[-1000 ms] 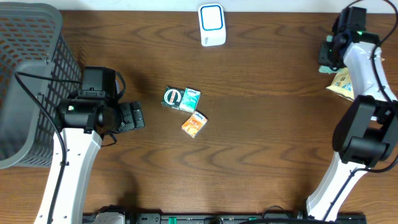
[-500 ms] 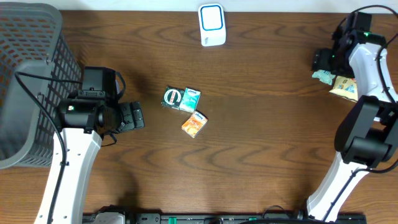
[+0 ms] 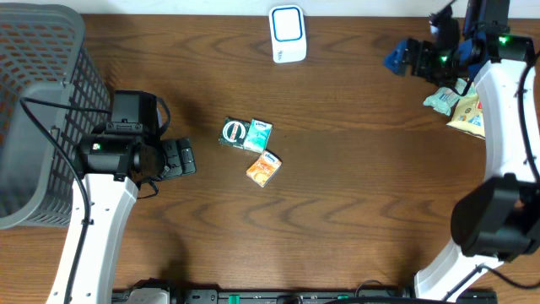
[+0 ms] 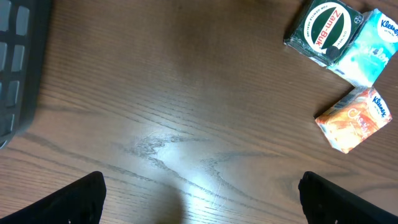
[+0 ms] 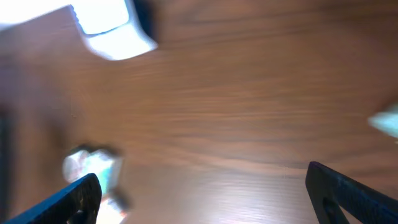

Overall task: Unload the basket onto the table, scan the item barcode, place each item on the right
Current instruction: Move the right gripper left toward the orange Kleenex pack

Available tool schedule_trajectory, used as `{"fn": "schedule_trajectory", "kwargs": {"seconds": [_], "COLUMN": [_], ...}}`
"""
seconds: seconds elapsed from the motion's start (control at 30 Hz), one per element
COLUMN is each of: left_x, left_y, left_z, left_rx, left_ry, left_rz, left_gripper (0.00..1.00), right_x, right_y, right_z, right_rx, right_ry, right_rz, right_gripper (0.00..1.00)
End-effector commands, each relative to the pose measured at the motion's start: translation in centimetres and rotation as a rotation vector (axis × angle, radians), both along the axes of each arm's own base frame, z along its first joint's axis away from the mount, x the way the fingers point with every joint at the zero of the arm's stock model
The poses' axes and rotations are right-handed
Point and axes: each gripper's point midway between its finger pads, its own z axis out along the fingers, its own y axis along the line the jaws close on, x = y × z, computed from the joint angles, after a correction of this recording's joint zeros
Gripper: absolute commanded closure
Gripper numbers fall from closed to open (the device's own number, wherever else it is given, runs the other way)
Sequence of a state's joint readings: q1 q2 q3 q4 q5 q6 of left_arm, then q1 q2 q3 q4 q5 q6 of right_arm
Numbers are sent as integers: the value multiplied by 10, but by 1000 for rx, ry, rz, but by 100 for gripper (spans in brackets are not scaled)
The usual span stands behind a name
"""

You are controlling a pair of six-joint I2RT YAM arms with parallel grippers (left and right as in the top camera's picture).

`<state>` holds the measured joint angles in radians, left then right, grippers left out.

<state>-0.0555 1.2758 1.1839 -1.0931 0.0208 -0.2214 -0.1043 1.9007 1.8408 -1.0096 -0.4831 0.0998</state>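
Observation:
Three small packs lie mid-table: a green Zam-Buk box (image 3: 234,133) (image 4: 323,31), a teal Kleenex pack (image 3: 258,135) (image 4: 370,46) and an orange Kleenex pack (image 3: 264,169) (image 4: 354,118). The white and blue scanner (image 3: 288,34) (image 5: 112,25) stands at the back edge. My left gripper (image 3: 180,158) (image 4: 202,208) is open over bare wood, left of the packs. Open and empty, my right gripper (image 3: 402,59) (image 5: 208,199) hovers at the back right, between the scanner and the right-hand items. The right wrist view is blurred.
A grey mesh basket (image 3: 38,101) fills the left side of the table. By the right edge lie a small teal pack (image 3: 440,101) and a yellow packet (image 3: 468,114), beside the right arm.
My right gripper opened, left the small teal pack next to the yellow packet, and swung back and left toward the scanner. The left arm stayed still.

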Motion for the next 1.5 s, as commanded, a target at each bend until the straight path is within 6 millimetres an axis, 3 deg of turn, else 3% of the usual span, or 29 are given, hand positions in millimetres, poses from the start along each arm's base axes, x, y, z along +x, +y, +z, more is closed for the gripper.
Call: {"fn": "schedule_trajectory", "kwargs": {"seconds": [0.0,0.2,0.5,0.7,0.97,1.17,1.3,1.47], "left_x": [-1,-1,-1,-1,-1,-1,-1,-1], "left_y": [0,0,0,0,0,0,0,0], "left_z": [-3,-3,-3,-3,-3,-3,-3,-3], "left_rx": [3,3,3,3,3,3,3,3], "left_ry": [10,10,10,10,10,10,10,10], "left_rz": [7,7,7,7,7,7,7,7], "left_gripper": [3,2,2,2,2,3,2,2], "right_x": [-12,-29,-51,-59,-73,-90,-115,-152], "right_y": [57,121,188,230,255,272,273,270], "right_z": [2,-15,-63,-64,-74,-104,-128,-146], "right_rx": [155,134,-71,-71,-77,-95,-98,-152], "right_ry": [44,99,158,107,117,201,379,552], "right_rz": [132,269,396,484,544,581,509,497], "right_gripper": [1,1,1,1,1,1,1,17]}}
